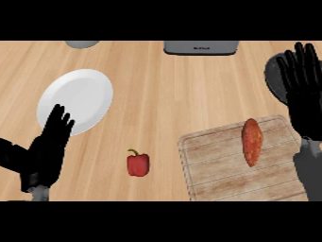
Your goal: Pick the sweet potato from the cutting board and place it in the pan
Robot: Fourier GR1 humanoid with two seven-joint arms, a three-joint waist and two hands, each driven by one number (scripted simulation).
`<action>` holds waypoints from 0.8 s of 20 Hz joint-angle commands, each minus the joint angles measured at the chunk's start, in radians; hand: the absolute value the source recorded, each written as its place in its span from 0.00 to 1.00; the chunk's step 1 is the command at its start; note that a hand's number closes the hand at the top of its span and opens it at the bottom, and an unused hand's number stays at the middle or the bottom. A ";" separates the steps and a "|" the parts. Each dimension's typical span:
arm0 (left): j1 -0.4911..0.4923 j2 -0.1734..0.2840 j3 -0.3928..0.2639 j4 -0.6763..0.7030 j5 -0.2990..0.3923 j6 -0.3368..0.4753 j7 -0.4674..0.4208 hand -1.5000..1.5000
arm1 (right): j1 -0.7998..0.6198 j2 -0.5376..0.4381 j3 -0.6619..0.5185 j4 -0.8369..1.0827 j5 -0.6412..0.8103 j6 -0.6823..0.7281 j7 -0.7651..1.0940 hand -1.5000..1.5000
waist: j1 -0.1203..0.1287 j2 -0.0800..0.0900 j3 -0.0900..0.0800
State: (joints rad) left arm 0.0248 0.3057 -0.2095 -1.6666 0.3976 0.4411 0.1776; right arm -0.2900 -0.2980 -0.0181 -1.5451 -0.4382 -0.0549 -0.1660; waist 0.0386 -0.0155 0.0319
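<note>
Head view: a sweet potato [251,142] lies lengthwise on a wooden cutting board [219,165] at the right of the bench [163,94], untouched. The right robot hand [309,94] hovers beyond the board's far right corner, fingers straight and apart, holding nothing; beneath it shows the dark pan [275,78], largely hidden. The left robot hand [48,146] rests open at the lower left, fingers up, its tips over the near edge of a white plate [80,97]. A red pepper [138,164] stands on the bench between plate and board (no part of the job).

The pick has not yet begun. To do it well, the right hand would likely come back toward the board and down over the potato's middle, fingers closing across its narrow width rather than along its length, then lift clear of the board before carrying it the short way to the pan.
</note>
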 commanded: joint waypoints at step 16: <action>-0.272 0.126 0.046 0.166 -0.136 -0.122 -0.080 0.50 | 0.186 -0.422 -0.036 0.313 0.330 0.380 -0.501 0.00 | -0.061 0.018 -0.031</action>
State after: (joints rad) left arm -0.1711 0.4266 -0.1713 -1.5602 0.2694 0.3415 0.0693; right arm -0.1335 -0.6348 -0.0131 -1.2450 -0.1827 0.3268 -0.5715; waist -0.0166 0.0064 0.0027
